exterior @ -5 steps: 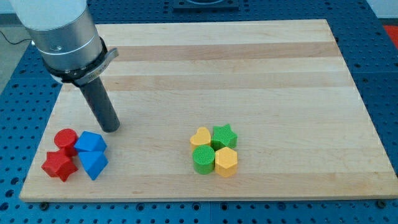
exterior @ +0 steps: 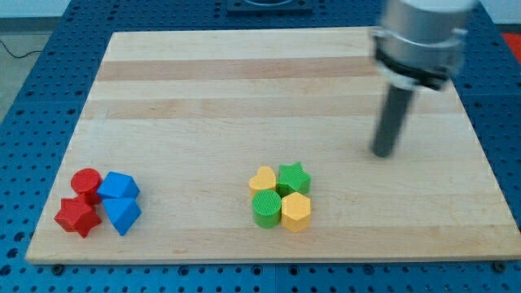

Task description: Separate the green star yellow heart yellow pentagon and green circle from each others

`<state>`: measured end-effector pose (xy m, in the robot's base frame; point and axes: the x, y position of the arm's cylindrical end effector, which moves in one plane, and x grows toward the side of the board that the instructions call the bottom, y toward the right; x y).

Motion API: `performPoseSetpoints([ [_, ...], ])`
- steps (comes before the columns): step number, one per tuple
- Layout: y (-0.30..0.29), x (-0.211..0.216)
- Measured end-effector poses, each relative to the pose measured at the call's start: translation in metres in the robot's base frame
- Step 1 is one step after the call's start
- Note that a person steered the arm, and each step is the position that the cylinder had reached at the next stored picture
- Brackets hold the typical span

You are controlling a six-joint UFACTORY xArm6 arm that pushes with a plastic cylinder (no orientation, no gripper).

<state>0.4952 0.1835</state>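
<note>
Four blocks sit tight together near the view's bottom centre: a yellow heart point(exterior: 262, 179) at upper left, a green star point(exterior: 294, 177) at upper right, a green circle point(exterior: 265, 208) at lower left, a yellow pentagon point(exterior: 296, 212) at lower right. They touch one another. My tip point(exterior: 382, 153) is blurred by motion and sweeps across the board, up and to the right of the cluster, well apart from the green star.
A second cluster lies at the view's bottom left: a red circle point(exterior: 85, 182), a red star point(exterior: 76, 216), and two blue blocks point(exterior: 119, 186) point(exterior: 122, 214). The wooden board point(exterior: 277, 89) sits on a blue perforated table.
My tip has swept from the view's left, just above the red and blue cluster, across to the right side of the board. No block has moved.
</note>
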Motion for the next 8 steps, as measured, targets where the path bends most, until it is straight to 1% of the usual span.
performPoseSetpoints([
  [1, 0.009, 0.077],
  [2, -0.010, 0.115],
  [4, -0.139, 0.119],
  [5, -0.142, 0.092],
  [7, -0.133, -0.020],
  [8, -0.105, -0.017],
])
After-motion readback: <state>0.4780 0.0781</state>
